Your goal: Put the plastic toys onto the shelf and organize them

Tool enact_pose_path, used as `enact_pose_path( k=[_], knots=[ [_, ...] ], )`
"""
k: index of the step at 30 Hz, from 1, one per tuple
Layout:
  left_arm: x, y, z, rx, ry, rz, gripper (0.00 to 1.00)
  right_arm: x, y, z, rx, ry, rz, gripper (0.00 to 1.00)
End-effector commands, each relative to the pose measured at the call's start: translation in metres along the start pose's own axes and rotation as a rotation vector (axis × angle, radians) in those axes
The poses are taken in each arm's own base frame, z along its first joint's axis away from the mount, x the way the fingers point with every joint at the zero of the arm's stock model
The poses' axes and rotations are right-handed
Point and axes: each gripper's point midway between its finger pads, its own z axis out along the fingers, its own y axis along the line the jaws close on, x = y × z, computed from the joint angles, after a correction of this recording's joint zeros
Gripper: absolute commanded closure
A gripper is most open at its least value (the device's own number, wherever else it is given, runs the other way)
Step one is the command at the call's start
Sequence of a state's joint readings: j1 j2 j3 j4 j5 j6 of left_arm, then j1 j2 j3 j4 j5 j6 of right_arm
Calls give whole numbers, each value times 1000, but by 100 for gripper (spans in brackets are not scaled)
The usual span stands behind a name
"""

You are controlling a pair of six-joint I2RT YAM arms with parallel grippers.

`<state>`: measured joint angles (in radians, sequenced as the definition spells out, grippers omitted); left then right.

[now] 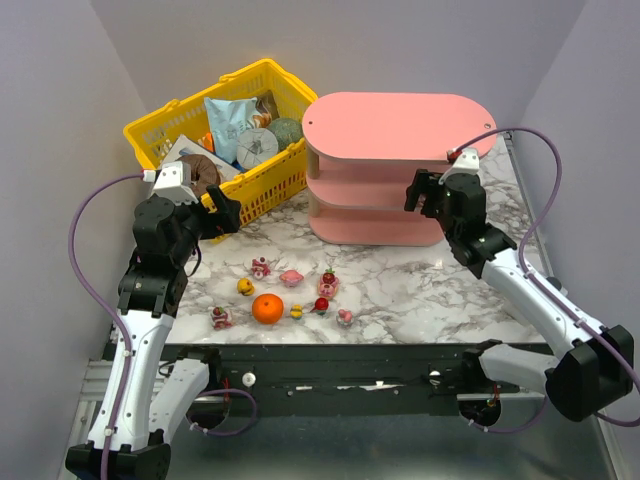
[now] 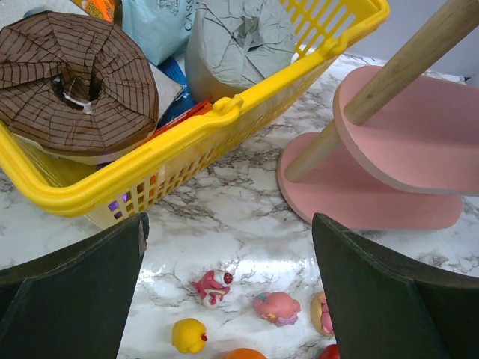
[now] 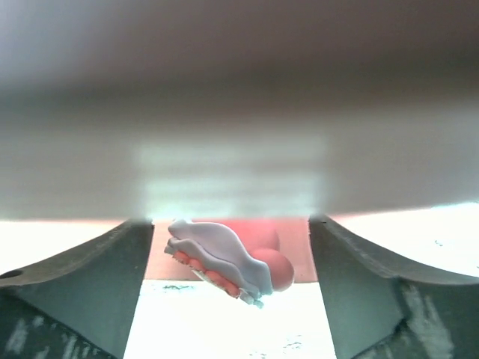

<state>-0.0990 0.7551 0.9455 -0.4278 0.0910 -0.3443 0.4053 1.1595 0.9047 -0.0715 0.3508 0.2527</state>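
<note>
Several tiny plastic toys (image 1: pixel 291 277) lie on the marble table in front of the arms, around an orange ball (image 1: pixel 267 309). The pink three-tier shelf (image 1: pixel 400 125) stands at the back right. My left gripper (image 1: pixel 225 210) is open and empty, hovering by the basket; its wrist view shows a pink-and-white toy (image 2: pixel 213 286), a pink one (image 2: pixel 276 307) and a yellow one (image 2: pixel 188 335) below it. My right gripper (image 1: pixel 425 195) is at the shelf's middle tier, open. A pink-and-white toy (image 3: pixel 224 258) sits tilted between its fingers, touching neither, under a blurred shelf board (image 3: pixel 239 112).
A yellow mesh basket (image 1: pixel 262 190) full of packaged goods stands at the back left, close to my left gripper and against the shelf. A wooden post (image 2: pixel 389 82) of the shelf shows in the left wrist view. Walls close in on both sides.
</note>
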Motion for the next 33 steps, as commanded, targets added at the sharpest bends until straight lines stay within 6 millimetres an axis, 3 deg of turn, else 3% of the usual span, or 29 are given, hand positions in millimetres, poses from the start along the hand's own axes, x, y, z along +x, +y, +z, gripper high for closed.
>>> enact_pose_path(
  k=[1,7,24,28,29,33],
  knots=[
    [3,-1,1,16,5,-1,1,-4,3,-11,-44,-9,1,5],
    [2,-3,1,22,2,0,1,0,1,-28,-63,22,11,0],
    [2,-6,0,40,6,-1,1,10,2,-70,-130,31,179,4],
    [2,-6,0,40,3,-1,1,20,-12,-74,-48,37,283,29],
    [2,-6,0,41,3,-3,1,25,-13,-74,-40,42,307,43],
    [2,-6,0,40,6,-1,1,30,-13,-71,-29,42,359,71]
  ],
)
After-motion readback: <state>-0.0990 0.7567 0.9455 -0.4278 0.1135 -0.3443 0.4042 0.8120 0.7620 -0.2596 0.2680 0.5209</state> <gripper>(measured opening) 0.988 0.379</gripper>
